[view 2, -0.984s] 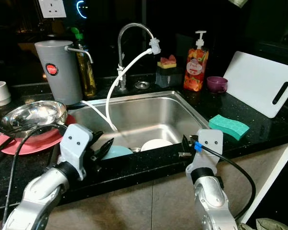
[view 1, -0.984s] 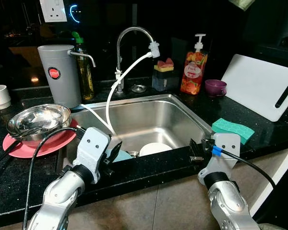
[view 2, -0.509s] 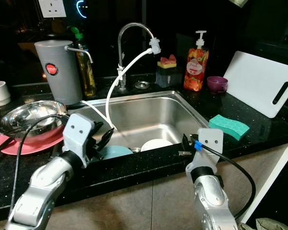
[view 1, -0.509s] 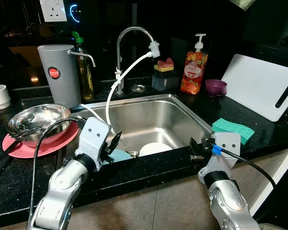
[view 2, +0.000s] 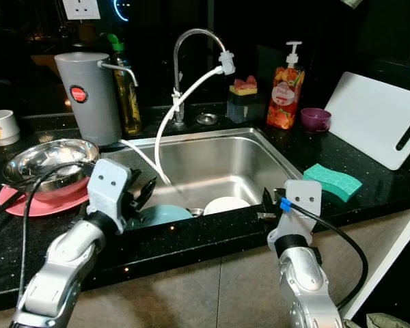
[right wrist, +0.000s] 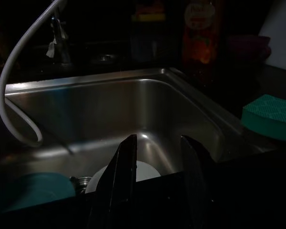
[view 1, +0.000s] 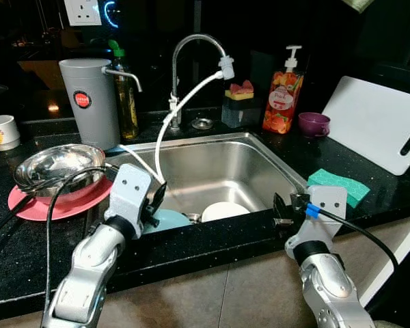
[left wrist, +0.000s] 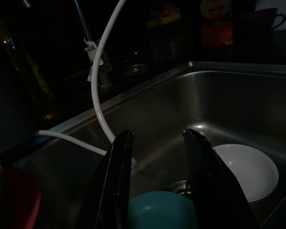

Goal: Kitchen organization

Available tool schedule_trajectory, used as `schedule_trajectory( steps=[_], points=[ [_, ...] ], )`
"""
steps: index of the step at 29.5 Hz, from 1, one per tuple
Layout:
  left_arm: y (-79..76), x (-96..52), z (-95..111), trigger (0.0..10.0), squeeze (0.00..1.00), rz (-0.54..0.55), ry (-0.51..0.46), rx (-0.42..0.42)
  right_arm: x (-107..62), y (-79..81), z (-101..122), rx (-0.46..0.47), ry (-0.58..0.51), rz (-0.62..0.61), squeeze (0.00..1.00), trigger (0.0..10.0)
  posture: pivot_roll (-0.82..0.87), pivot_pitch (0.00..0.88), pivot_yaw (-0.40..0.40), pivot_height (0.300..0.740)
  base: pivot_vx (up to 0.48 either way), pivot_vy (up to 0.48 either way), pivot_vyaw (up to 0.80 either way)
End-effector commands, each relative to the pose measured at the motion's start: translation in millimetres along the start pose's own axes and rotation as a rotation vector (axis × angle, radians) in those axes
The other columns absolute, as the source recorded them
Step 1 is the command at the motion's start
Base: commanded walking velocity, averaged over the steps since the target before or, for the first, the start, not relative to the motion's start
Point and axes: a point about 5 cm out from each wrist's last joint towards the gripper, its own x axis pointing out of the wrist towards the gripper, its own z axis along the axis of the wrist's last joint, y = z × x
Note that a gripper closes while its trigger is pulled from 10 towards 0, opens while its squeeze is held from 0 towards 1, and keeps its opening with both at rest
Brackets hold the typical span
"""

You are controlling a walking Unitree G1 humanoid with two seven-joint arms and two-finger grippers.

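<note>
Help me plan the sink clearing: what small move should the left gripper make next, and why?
Probably lower the left gripper onto the teal dish. Its fingers stand open just above that dish at the sink's near left corner, holding nothing.

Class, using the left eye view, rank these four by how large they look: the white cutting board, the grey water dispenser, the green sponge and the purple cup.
Largest to smallest, as they look:
1. white cutting board
2. grey water dispenser
3. green sponge
4. purple cup

The sponge lies nearer the camera than the cup, so that gap may be overstated.
</note>
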Motion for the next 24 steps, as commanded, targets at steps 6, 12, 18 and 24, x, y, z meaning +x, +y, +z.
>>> schedule_trajectory(
  steps=[6,12,18,24],
  points=[
    [-4.6,-1.6,-1.0,10.0,0.00,-0.010,-0.004,0.007,-1.6,0.3,2.4,-0.001,-0.003,0.004,0.00,10.0,0.04,0.086,-0.039,0.740,0.000,0.000,0.00],
    [-3.0,-1.5,2.4,10.0,0.00,-0.006,-0.020,0.017,-1.9,0.2,2.7,-0.002,0.000,0.007,0.00,10.0,0.05,0.092,-0.043,0.740,0.000,0.000,0.00],
    [-1.7,-3.5,1.6,10.0,0.00,-0.020,-0.019,0.024,-2.2,-1.5,4.7,-0.005,-0.003,0.003,0.00,10.0,0.04,0.092,-0.045,0.740,0.000,0.000,0.00],
    [-3.3,0.0,4.1,10.0,0.00,-0.010,-0.035,0.018,-2.6,0.0,5.5,0.002,-0.008,0.000,0.00,10.0,0.03,0.079,-0.042,0.740,0.000,0.000,0.00]
  ],
)
